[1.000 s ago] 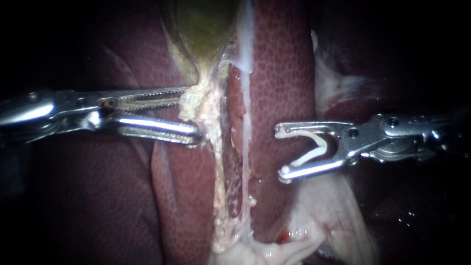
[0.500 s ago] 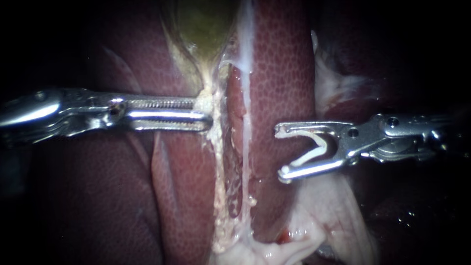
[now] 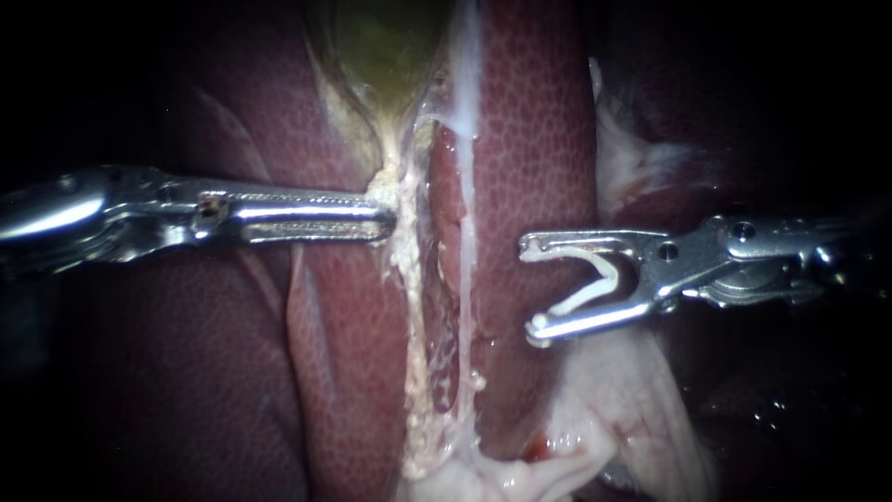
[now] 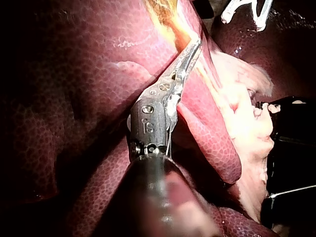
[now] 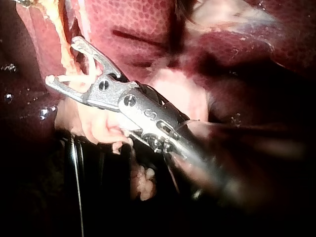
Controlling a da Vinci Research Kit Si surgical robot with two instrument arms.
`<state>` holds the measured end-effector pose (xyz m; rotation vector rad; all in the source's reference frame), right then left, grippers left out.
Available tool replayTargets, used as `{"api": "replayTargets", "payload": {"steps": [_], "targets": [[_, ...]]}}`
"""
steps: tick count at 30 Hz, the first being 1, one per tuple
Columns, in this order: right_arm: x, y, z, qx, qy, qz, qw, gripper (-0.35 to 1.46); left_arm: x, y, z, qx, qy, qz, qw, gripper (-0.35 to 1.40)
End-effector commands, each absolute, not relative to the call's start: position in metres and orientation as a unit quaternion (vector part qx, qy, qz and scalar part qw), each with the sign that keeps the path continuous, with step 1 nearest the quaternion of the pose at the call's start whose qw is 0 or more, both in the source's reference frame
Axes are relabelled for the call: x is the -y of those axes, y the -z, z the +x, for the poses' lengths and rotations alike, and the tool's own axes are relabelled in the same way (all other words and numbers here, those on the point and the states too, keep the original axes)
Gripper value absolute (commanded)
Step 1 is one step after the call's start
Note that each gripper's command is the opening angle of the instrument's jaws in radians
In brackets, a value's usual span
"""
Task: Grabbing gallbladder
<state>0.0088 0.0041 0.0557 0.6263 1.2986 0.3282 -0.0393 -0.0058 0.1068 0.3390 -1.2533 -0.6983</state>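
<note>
- Both jaws of the left instrument [image 3: 384, 212] are clamped across the gallbladder [image 3: 390, 51] neck (its length lies crosswise).
- The right instrument [image 3: 531, 286], spread around a clip [image 3: 609, 272], is held apart.

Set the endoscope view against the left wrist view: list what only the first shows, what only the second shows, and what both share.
Only the endoscope view: the greenish body of the gallbladder above the grip, and the whole right instrument carrying a white clip. Only the left wrist view: the joint and dark shaft of the left instrument, plus a black object beyond the pale tissue. Both: the left instrument shut on the gallbladder's pale neck, the liver, and the clip's white ends.
</note>
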Motion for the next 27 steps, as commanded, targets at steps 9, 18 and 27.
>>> {"api": "replayTargets", "payload": {"steps": [9,18,27], "targets": [[-0.0041,-0.0557,0.0088,-0.592,-0.149,0.285,0.739,0.59,0.0039,-0.1061,-0.0366,0.573,0.316,0.165,0.738,-0.35],[-0.0041,-0.0557,0.0088,-0.592,-0.149,0.285,0.739,0.59,0.0021,-0.1044,-0.0334,0.567,0.328,0.16,0.738,-0.35],[-0.0041,-0.0557,0.0087,-0.592,-0.149,0.286,0.739,0.6,0.0012,-0.1032,-0.0307,0.564,0.332,0.152,0.741,-0.35]]}}
